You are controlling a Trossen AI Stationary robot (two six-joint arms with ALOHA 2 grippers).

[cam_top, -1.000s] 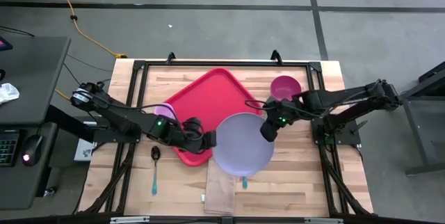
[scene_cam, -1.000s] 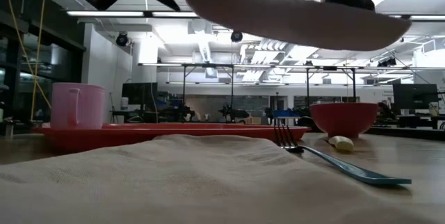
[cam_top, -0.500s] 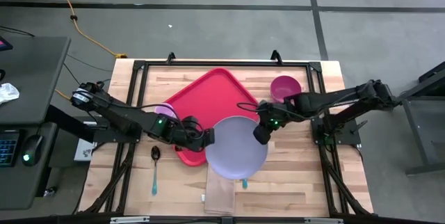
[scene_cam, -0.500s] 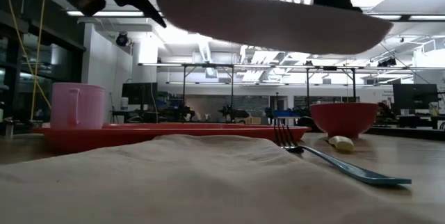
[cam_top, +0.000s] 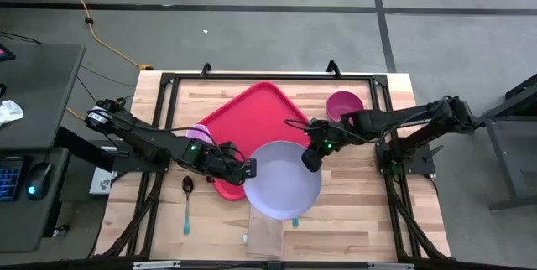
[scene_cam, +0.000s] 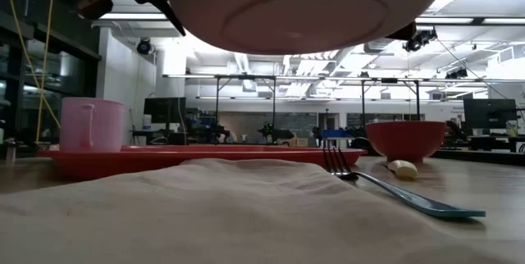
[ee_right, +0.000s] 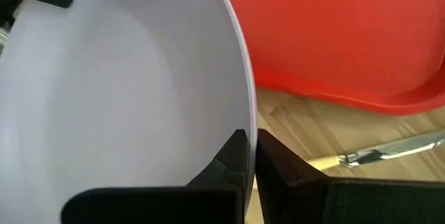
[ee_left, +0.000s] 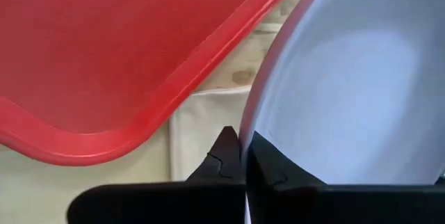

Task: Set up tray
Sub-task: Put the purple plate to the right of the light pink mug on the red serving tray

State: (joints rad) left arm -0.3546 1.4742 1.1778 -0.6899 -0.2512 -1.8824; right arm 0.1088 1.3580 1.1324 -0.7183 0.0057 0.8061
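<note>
We look down on a wooden worktop (cam_top: pixel 352 211) where the red tray (cam_top: pixel 252 119) lies turned at an angle near the middle, flat on the wood, with its near corner running under the lifted plate. That lavender plate (cam_top: pixel 284 179) is the next largest thing we see: it hangs above the worktop, over the tray's near corner and a beige napkin (cam_top: pixel 267 238), and from table height we see its round underside (scene_cam: pixel 303 6) high overhead. The left gripper (cam_top: pixel 249 168) has its fingers (ee_left: pixel 224 158) pinched shut on the plate's rim on the side toward the left arm; the right gripper (cam_top: pixel 309 161) has its fingers (ee_right: pixel 233 156) pinched shut on the opposite rim, so both arms hold the plate between them. A dark red bowl (cam_top: pixel 344 104) stands on the worktop beyond the right arm, clear of the tray. A pink cup (scene_cam: pixel 90 125) stands on the tray at its left corner. A teal spoon (cam_top: pixel 186 205) lies on the wood left of the napkin, and a teal fork (scene_cam: pixel 394 192) lies by the napkin's far edge.
</note>
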